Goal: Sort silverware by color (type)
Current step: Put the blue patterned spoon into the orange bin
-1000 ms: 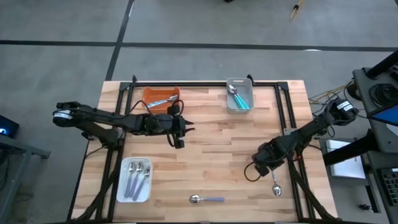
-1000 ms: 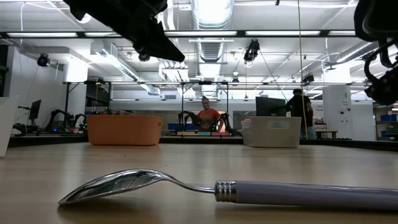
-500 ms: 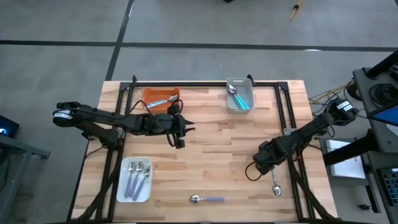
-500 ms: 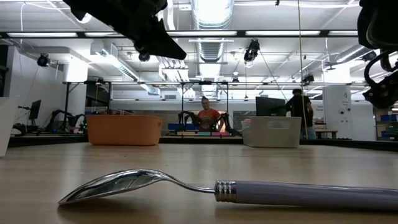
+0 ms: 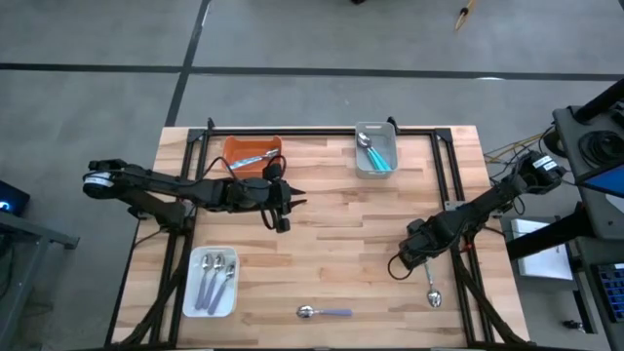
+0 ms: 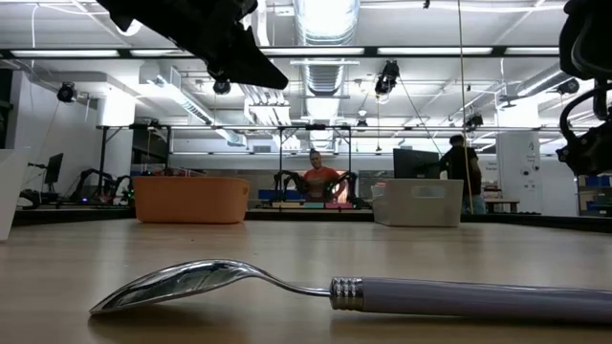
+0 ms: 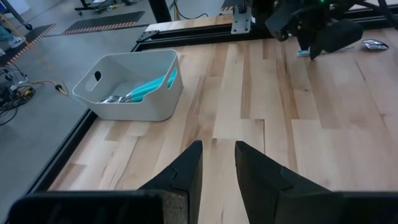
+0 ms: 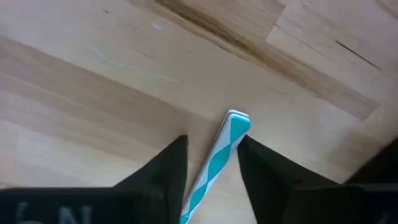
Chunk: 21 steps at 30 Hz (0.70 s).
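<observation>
The silverware is partly sorted: spoons are seen in the orange tray [image 5: 253, 152], the grey tray [image 5: 376, 150] and the white tray [image 5: 212, 282]. Two are left on the table [image 5: 331, 253]. The teal-handled spoon [image 8: 219, 155] lies between the spread fingers of the right gripper [image 8: 211, 165], not pinched. The lavender spoon [image 5: 325, 312] lies well apart from it. The left gripper [image 7: 217, 165] hovers empty, its fingers slightly parted.

Lavender spoon [image 6: 363, 291] handle cut off at low view's edge; teal spoon [image 8: 219, 155] bowl hidden.
</observation>
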Available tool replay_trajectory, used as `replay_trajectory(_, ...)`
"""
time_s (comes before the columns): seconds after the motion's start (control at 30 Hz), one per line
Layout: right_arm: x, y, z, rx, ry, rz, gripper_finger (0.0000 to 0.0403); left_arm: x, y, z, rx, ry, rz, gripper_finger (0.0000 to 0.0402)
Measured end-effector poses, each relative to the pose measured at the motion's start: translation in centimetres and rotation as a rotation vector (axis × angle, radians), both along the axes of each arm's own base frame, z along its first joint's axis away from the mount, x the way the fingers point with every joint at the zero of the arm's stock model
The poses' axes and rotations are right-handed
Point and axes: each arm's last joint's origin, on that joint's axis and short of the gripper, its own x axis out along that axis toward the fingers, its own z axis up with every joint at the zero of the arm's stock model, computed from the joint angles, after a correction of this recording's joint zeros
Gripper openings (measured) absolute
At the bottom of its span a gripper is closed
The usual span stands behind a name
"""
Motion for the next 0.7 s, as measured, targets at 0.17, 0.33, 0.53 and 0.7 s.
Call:
replay_trajectory(0.17,0.0,0.0,0.0,-0.013,-0.004,-0.021,0.0075,0.1,0.0,0.1,-0.003,-0.013,0.001,0.0076)
replay_trajectory(0.33,0.5,0.1,0.2,-0.034,-0.054,-0.045,0.0022,0.2,0.0,0.3,-0.005,-0.041,0.002,0.0076)
replay_trajectory(0.53,1.8,0.4,1.4,-0.081,-0.172,0.012,0.0022,0.4,0.0,0.8,-0.015,-0.1,0.001,0.0076)
replay_trajectory(0.7,3.3,0.4,3.8,-0.2,-0.367,0.077,0.0021,0.4,-0.4,0.8,-0.093,-0.168,-0.109,0.0076)
